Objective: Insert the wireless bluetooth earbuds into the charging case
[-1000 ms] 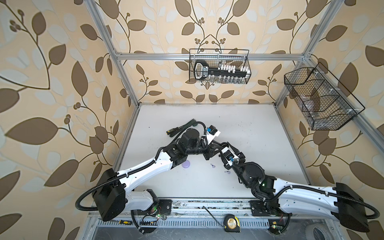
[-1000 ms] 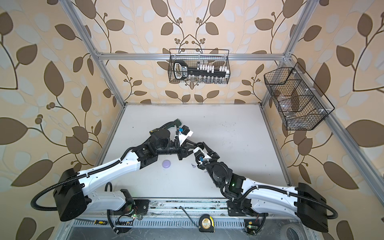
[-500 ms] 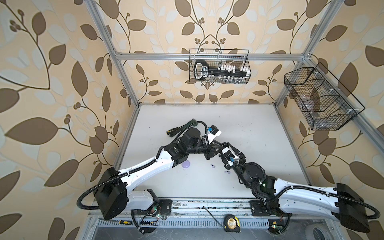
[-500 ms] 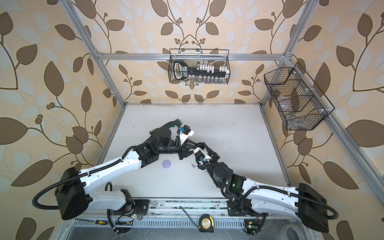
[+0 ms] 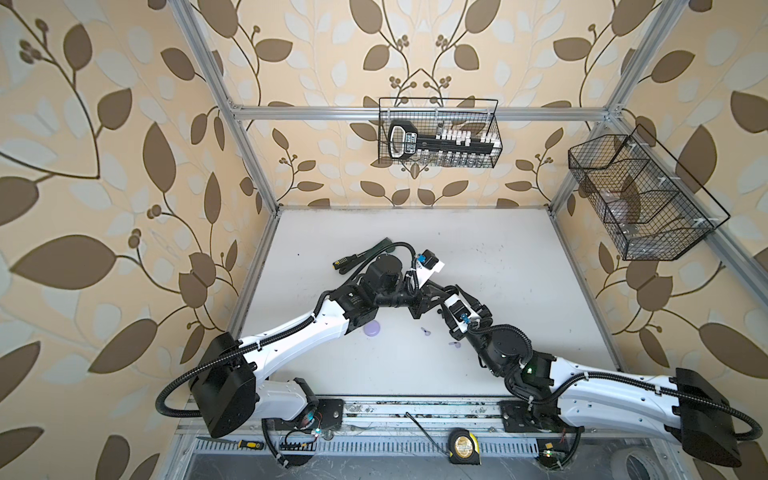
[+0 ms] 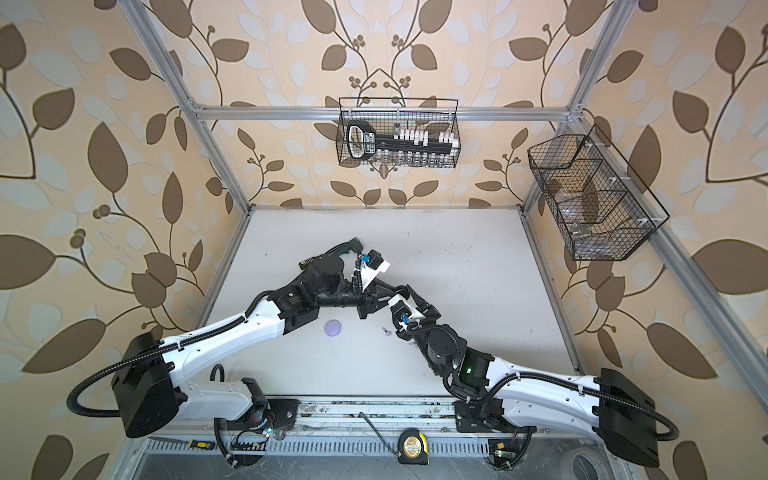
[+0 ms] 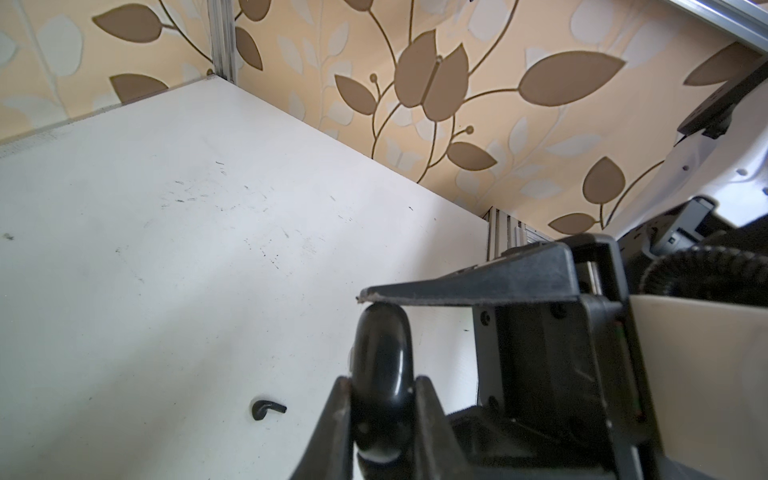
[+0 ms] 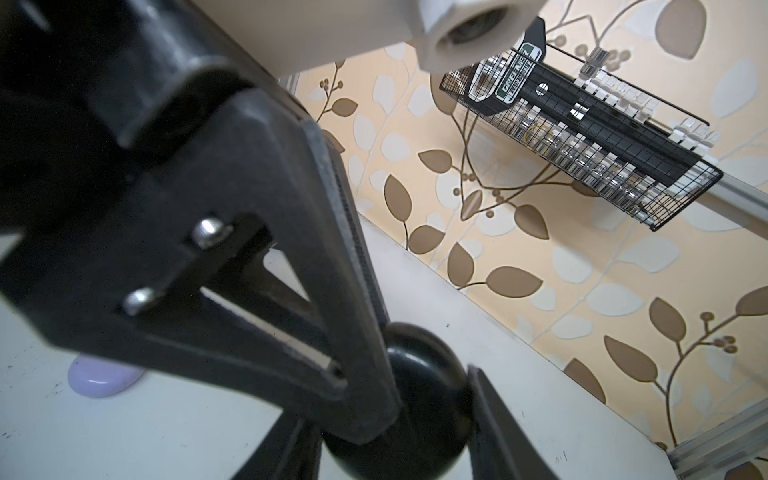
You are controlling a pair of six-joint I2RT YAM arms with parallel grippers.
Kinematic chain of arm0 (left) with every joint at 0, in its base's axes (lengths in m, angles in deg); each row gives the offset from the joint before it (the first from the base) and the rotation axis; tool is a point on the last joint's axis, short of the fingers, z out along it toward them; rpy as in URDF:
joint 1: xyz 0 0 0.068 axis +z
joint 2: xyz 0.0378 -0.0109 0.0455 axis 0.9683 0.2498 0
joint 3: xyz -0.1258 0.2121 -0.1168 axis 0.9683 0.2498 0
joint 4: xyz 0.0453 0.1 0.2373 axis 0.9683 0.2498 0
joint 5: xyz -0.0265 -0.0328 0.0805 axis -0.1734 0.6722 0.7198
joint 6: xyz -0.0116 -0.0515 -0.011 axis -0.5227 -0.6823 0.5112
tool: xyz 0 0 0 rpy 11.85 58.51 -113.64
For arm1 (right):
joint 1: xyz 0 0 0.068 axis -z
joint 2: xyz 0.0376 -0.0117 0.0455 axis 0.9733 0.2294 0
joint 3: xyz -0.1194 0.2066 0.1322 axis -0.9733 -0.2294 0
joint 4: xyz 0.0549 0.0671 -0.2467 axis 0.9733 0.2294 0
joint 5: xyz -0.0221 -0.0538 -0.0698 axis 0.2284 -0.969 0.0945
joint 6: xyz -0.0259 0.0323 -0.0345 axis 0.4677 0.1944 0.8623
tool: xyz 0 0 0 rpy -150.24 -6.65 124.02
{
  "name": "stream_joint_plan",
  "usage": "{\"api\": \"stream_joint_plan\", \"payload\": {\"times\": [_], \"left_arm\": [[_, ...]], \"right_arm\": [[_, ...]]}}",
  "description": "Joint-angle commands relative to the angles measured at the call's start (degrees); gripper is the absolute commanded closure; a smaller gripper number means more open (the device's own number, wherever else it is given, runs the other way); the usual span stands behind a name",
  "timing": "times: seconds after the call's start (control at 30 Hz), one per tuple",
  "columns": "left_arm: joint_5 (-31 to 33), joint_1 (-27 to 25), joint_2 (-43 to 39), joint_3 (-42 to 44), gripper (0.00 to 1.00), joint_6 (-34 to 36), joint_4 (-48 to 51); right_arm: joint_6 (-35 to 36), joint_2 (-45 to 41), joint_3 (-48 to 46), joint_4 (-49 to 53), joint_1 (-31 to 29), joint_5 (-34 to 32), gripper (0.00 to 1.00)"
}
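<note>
Left jaws, right jaws pinch black charging case (image 7: 380, 357); hidden in top views.

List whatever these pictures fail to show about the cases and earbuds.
- Black case: hidden in both top views by the left gripper and right gripper; open or closed unclear in wrist views.
- Lilac case: blurred in the right wrist view, partly behind the left gripper.
- Lilac earbuds: too small in both top views to tell their pose.
- White earbuds: none found in any view.
</note>
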Motion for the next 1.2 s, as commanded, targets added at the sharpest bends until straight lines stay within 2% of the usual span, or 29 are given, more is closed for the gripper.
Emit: {"api": "stream_joint_plan", "payload": {"times": [0.0,0.1,0.17,0.3,0.47,0.53,0.7,0.87,1.17], "left_arm": [[1.36,-1.15,-2.21,1.88,1.00,0.38,-3.36],[9.17,-1.11,-6.05,6.18,1.00,0.32,-7.87],[14.27,-1.07,-8.90,10.22,1.00,0.71,-12.42],[14.51,-1.12,-12.89,18.67,1.00,7.02,-23.54],[17.26,-1.11,-13.04,29.66,1.00,12.91,-41.01],[15.08,-1.11,-12.12,30.94,1.00,13.56,-44.41],[6.22,-1.11,-10.86,29.28,1.00,15.13,-42.48],[4.96,-1.11,-10.92,29.90,1.00,15.21,-43.52],[-0.56,-1.11,-11.55,29.79,1.00,15.22,-43.79]], "right_arm": [[-4.51,-1.36,2.67,3.59,1.18,5.62,0.49],[-7.69,-3.15,3.24,6.46,2.25,12.05,0.37],[-11.11,-4.41,4.47,10.28,2.88,17.23,0.35],[-15.63,-7.00,4.91,14.33,2.28,25.14,0.25],[-17.06,-8.29,2.55,11.16,1.05,25.42,0.25],[-17.68,-6.97,3.17,10.94,1.37,25.57,0.26],[-18.14,-3.28,4.83,11.84,1.82,26.63,0.30],[-18.94,-4.71,3.85,12.13,2.93,24.59,0.32],[-20.40,-5.61,3.02,12.02,6.21,27.17,0.37]]}}
